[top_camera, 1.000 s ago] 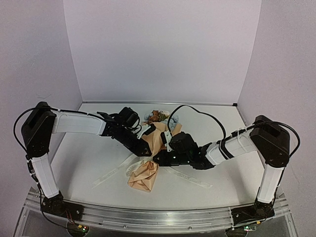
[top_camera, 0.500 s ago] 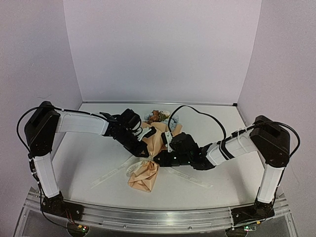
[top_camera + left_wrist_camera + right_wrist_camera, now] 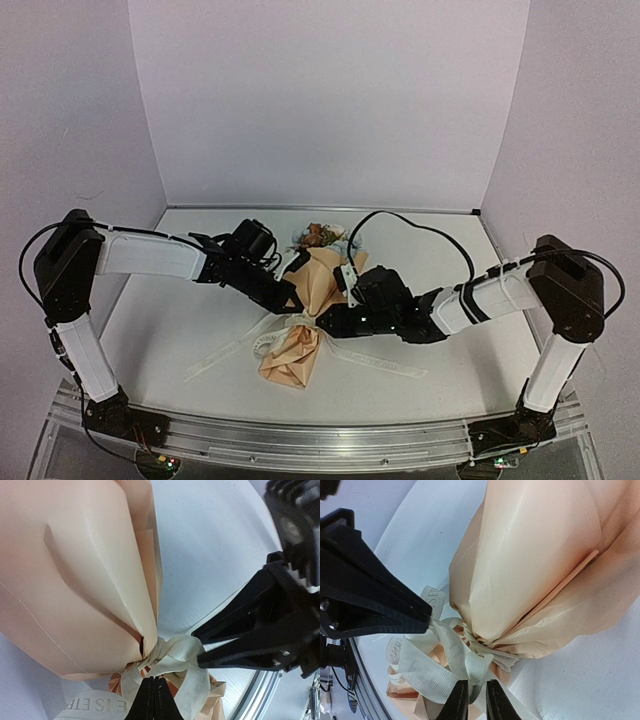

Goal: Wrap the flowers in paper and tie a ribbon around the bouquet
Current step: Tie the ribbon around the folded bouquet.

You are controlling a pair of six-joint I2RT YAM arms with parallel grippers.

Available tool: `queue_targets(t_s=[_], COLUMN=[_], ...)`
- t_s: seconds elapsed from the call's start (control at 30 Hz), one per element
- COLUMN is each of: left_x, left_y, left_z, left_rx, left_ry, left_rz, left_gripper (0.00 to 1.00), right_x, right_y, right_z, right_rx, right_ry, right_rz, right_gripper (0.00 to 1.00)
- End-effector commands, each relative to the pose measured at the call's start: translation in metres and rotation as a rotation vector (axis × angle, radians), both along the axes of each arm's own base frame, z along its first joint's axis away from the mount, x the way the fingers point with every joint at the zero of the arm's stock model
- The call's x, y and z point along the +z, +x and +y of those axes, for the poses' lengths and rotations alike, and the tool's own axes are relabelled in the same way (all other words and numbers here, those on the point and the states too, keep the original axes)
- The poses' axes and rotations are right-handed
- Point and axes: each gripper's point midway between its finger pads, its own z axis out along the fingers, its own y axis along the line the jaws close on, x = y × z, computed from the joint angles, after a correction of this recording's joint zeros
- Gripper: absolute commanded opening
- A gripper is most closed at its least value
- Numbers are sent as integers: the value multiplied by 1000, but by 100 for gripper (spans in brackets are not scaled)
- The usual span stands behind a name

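The bouquet lies in mid-table: a cone of tan paper (image 3: 322, 275) with the flowers (image 3: 318, 235) at its far end and crumpled paper at its near end. The cream ribbon (image 3: 225, 352) is looped and knotted round the pinched neck, its tails trailing left and right on the table. My left gripper (image 3: 298, 308) is shut on a ribbon (image 3: 185, 655) strand just left of the knot. My right gripper (image 3: 322, 322) sits to the knot's right, jaws slightly apart with a fold of ribbon (image 3: 425, 672) between the fingers. The wrist views show the left gripper (image 3: 154, 679), right gripper (image 3: 476, 684) and paper (image 3: 535, 555).
The white table (image 3: 170, 310) is walled on three sides by pale panels. An aluminium rail (image 3: 320, 440) runs along the near edge. A black cable (image 3: 400, 225) arcs above the right arm, close to the flower heads.
My left gripper has shut on a ribbon strand by the knot. My right gripper's jaws have parted a little, and that arm has shifted right, uncovering more of the paper cone.
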Motion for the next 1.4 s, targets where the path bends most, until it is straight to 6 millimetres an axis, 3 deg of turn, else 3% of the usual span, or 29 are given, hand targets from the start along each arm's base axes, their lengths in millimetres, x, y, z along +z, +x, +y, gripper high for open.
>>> queue_targets(t_s=[0.0, 0.17, 0.27, 0.37, 0.5, 0.73, 1.13, 1.2, 1.37], left_x=[6, 3, 6, 9, 8, 5, -10, -11, -11], left_y=[3, 4, 1, -3, -8, -6, -15, -16, -19], left_z=[-5, -7, -8, -8, -6, 12, 25, 25, 24], left_rx=[32, 37, 29, 12, -10, -8, -55, -59, -55], left_ry=[-64, -78, -91, -98, -88, -67, -16, -13, -33], left_rz=[-16, -13, -6, 7, 17, 30, 47, 48, 64], left_gripper=[0, 0, 0, 0, 0, 0, 0, 0, 0], right_x=[17, 20, 22, 18, 10, 3, -15, -20, -25], right_y=[-8, -22, -38, -55, -62, -51, -47, -48, -53], right_z=[-10, -23, -24, -20, -10, 6, 27, 27, 25], right_rx=[15, 20, 61, 119, 122, 56, 37, 33, 33], right_ry=[-17, -55, -100, -170, -212, -227, -198, -193, -181], right_rz=[2, 34, 22, 3, -9, -41, 22, 36, 61], right_gripper=[34, 54, 62, 69, 78, 78, 55, 46, 8])
